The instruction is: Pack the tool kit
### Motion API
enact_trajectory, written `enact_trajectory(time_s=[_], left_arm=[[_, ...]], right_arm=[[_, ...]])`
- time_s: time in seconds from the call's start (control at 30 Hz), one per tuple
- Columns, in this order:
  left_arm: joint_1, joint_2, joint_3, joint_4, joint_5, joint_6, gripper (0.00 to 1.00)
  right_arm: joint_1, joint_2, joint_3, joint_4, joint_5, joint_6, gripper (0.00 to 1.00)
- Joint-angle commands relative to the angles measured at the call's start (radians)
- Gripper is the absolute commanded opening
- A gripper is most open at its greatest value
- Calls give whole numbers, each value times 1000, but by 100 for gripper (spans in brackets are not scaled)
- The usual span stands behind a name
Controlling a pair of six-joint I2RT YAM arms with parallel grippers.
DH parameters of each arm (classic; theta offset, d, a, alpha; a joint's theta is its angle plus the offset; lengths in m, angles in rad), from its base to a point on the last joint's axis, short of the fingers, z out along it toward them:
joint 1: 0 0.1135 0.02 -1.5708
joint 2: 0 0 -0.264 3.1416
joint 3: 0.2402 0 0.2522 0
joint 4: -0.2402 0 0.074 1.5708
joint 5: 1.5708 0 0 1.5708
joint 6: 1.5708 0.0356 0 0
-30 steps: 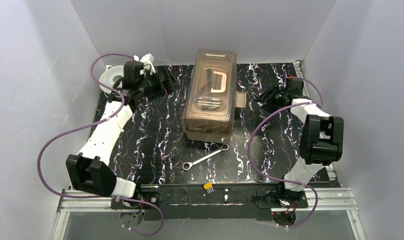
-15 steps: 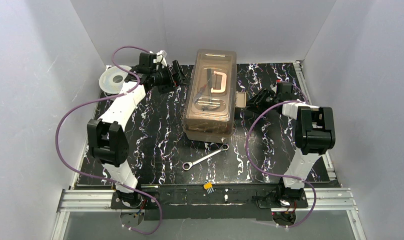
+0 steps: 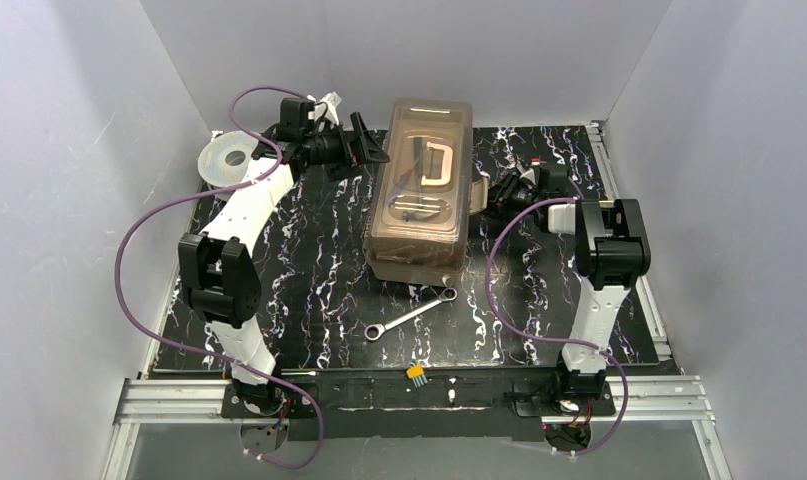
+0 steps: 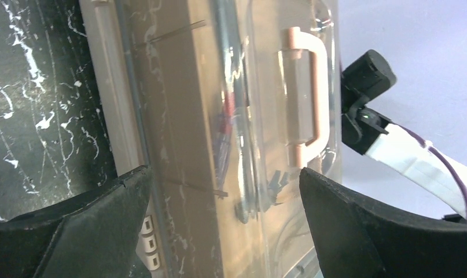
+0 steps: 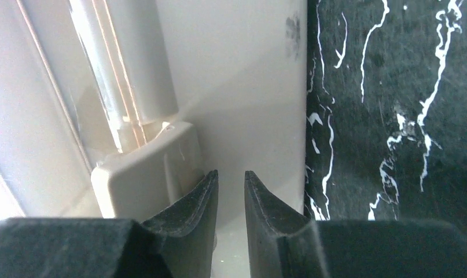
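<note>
Flanking the tan toolbox [image 3: 424, 190], lid shut at the far middle of the table [image 3: 309, 260] with its long axis running near to far, our left gripper [image 3: 367, 140] gapes wide at its far-left side. Our right gripper [image 3: 499, 195] noses its right wall, fingers a slit apart, grasping nothing. The wrench [image 3: 411, 313] lies loose just near of the box, between both arms. Our right wrist view shows the latch [image 5: 144, 179] just beside the fingertips.
</note>
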Motion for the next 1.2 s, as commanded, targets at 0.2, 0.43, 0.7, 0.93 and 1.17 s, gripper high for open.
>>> enact_trajectory(time_s=[0.2,0.43,0.7,0.93,1.17], left_arm=[[-18,15,49,50,82,-22,98],[-29,33,38,33,70,-3,98],[-42,51,14,19,63,32,98],[-42,55,0,21,84,52,98],[-42,46,-12,15,74,66,98]], right_arm=[[8,78,-6,291,-95,203,28],[8,33,-27,316,-103,208,24],[4,-13,-66,446,-126,294,21],[-11,-20,-97,564,-137,383,19],[-26,-60,-117,521,-131,358,19]])
